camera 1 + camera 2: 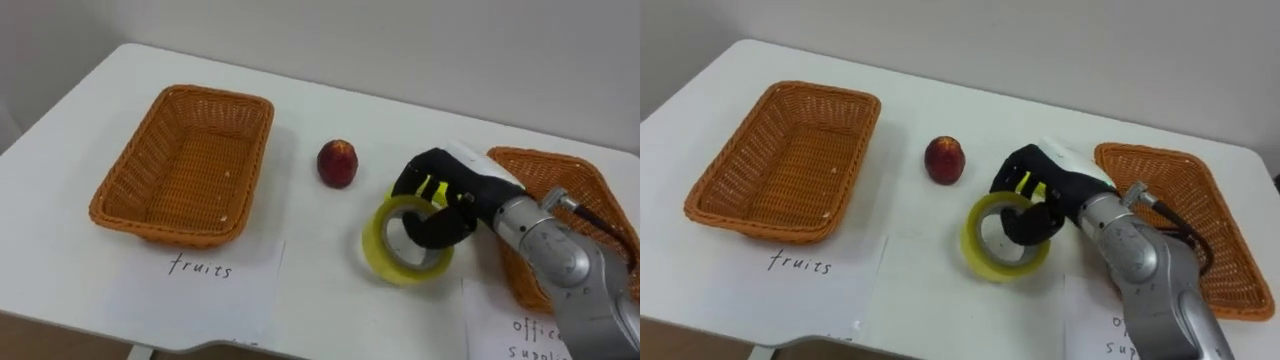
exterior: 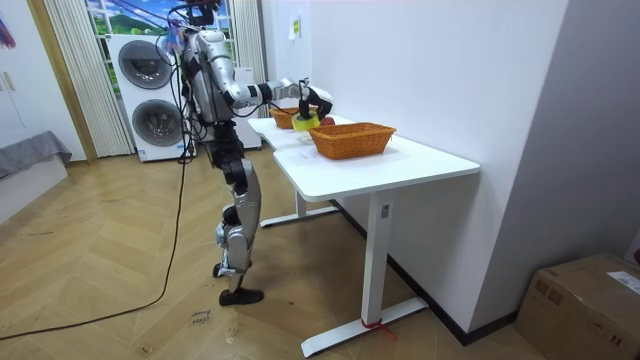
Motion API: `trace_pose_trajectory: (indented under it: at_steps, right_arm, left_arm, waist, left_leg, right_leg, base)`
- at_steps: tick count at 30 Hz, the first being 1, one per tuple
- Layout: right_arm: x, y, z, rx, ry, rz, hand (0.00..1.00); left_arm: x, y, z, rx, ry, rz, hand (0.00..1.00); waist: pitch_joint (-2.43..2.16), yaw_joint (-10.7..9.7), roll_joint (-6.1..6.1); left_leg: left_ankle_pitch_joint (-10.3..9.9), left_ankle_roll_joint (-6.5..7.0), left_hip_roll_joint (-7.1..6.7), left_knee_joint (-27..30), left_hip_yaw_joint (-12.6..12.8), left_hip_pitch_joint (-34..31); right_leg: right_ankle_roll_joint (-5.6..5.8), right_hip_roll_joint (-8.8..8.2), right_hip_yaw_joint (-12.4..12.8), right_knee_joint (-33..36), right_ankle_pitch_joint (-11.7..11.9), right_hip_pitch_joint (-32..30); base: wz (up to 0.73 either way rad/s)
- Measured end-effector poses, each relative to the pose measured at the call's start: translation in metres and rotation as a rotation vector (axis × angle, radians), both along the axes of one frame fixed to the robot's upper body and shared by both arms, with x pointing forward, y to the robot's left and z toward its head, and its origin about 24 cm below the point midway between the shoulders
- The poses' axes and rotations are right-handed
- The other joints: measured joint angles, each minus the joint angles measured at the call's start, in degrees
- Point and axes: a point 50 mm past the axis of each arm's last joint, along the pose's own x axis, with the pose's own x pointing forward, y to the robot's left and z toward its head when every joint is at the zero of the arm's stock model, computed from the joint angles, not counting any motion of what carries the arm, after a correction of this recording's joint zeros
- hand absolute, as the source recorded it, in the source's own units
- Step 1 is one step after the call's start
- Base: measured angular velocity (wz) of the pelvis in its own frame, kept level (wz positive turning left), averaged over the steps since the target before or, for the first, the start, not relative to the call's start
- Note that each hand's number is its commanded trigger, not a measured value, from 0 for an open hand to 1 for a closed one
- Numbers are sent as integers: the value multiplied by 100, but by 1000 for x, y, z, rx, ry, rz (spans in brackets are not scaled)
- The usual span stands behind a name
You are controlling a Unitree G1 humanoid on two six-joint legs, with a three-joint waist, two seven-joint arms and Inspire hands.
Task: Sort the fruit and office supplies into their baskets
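A yellow tape roll [image 1: 374, 243] hangs tilted in the right hand [image 1: 455, 195], whose fingers curl through its hole. A round red fruit [image 1: 338, 162] lies on the bench [image 1: 320, 240] near the hand, to its left and a little farther back. An empty woven basket [image 1: 190, 160] stands well left of the hand. A second woven basket [image 1: 560, 175] stands just right of it, partly behind the forearm.

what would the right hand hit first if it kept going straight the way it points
Probably the red fruit, lying just past the right hand and the yellow tape roll it holds; it might narrowly miss.
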Motion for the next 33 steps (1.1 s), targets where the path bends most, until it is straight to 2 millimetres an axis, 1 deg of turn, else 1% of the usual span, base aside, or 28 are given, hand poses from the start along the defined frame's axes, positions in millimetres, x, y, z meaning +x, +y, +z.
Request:
trace_pose_trajectory:
  at_steps: [2,5,14,22,24,26,27,30,33]
  right_arm:
    - [0,0,0,1,0,1,100]
    - [0,0,1,3,-5,4,100]
    - [1,-8,6,10,-50,-33,100]
    - [3,-24,19,31,-168,-122,100]
    - [3,-28,21,32,-196,-149,100]
    - [3,-36,26,35,-234,-188,100]
    - [3,-40,28,46,-255,-212,100]
    - [2,-48,34,115,-309,-267,100]
    - [2,-54,36,167,-339,-305,100]
  left_arm:
    - [-3,1,-1,-1,10,7,0]
    - [-6,1,-1,-1,16,11,0]
    - [-8,1,-1,-3,22,12,0]
    - [-11,2,-3,-26,25,49,0]
    - [-12,2,-3,-33,33,57,0]
    - [-13,1,-3,-39,37,57,0]
    - [-14,1,-4,-39,39,59,0]
    - [-20,5,-4,-34,52,90,0]
    - [-22,6,-5,-41,54,128,0]
  waist:
    - [7,-10,43]
    - [16,-47,59]
    - [18,-74,64]
    - [60,-83,139]
    - [49,-106,153]
    - [-15,-134,168]
    - [-26,-168,188]
    - [-33,-282,208]
    - [-28,-298,203]
  left_leg:
    - [0,2,2,-64,0,63]
    - [6,15,2,-91,0,130]
    - [6,19,-6,-91,-1,135]
    - [6,19,0,-104,18,132]
    - [6,19,6,-108,22,114]
    - [6,19,6,-111,24,47]
    - [6,19,4,-107,23,47]
    - [8,20,5,-106,27,93]
    - [9,19,17,-112,126,147]
  right_leg:
    - [0,3,3,5,0,57]
    - [0,3,0,10,0,108]
    - [1,2,10,-5,0,122]
    - [4,10,22,-15,2,102]
    - [4,14,23,-11,2,77]
    - [4,8,15,6,2,4]
    - [4,5,16,9,2,2]
    - [4,3,27,10,2,29]
    - [4,8,119,17,2,32]
  base:
    - [0]
    - [0]
    - [0]
    - [0]
    - [0]
    - [0]
    - [0]
    - [0]
    - [-15]
